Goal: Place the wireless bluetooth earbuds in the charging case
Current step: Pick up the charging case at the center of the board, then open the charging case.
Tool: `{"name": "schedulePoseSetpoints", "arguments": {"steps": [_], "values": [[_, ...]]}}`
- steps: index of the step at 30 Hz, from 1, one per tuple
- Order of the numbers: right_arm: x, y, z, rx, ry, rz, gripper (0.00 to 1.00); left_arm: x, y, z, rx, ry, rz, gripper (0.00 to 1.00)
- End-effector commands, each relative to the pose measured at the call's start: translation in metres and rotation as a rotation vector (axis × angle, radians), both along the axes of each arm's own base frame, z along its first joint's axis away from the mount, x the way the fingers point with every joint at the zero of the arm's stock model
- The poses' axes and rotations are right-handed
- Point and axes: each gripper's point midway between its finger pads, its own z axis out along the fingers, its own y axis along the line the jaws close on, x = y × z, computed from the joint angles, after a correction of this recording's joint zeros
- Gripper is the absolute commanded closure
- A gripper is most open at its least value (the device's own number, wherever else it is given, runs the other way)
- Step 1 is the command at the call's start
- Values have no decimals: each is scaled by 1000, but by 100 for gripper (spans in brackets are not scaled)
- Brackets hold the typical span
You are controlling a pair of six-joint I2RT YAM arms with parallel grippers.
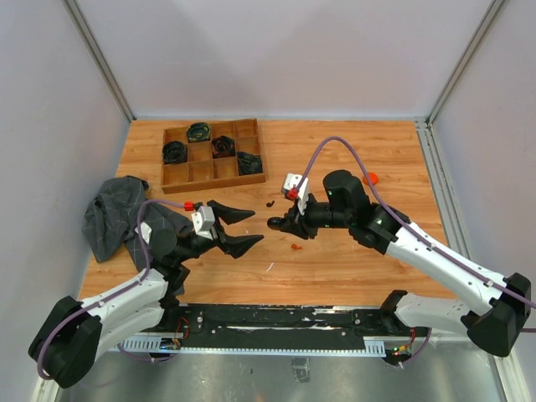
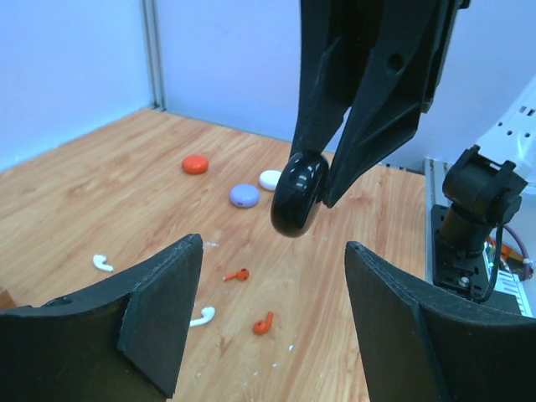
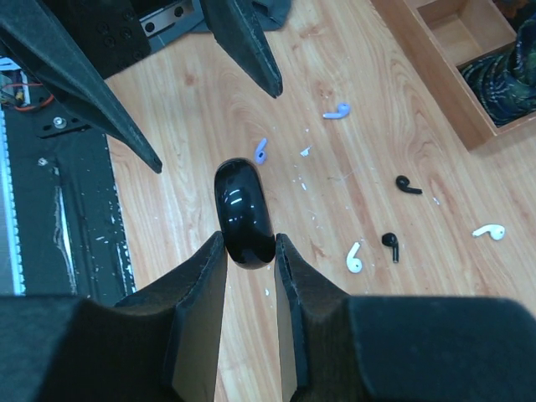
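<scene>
Right tool (image 3: 250,244) clamps a glossy black oval charging case (image 3: 241,201); left tool (image 2: 272,251) gapes empty. Tiny orange-red earbud (image 2: 264,323) and lavender earbud (image 3: 261,151) lie on wooden tabletop (image 2: 126,193), uninserted.

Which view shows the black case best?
Right wrist: the black case sits centre frame, its end pinched between the right gripper fingers, most of its glossy shell exposed. Left wrist shows it side-on, upper edge hidden behind those fingers. Top external shows only a small dark blob.
</scene>
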Motion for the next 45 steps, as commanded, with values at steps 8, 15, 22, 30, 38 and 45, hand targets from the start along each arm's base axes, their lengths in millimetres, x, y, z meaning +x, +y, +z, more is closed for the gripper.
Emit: {"name": "schedulePoseSetpoints", "arguments": {"steps": [8,15,22,30,38,45], "values": [[-10,15,26,70,57,82,99,-13,-11,26,-33,-153,-102,37],[-13,21,28,79,55,127,99,-12,-16,25,-24,-124,-131,50],[-14,23,28,76,45,145,99,-10,-21,24,-20,-84,-153,60],[-14,24,30,73,16,160,99,-9,-26,18,-2,-26,-183,65],[-11,23,31,60,-17,164,87,-11,-30,15,13,-3,-218,99],[-11,18,37,61,-90,179,65,-11,-21,17,-60,-21,-163,100]]}}
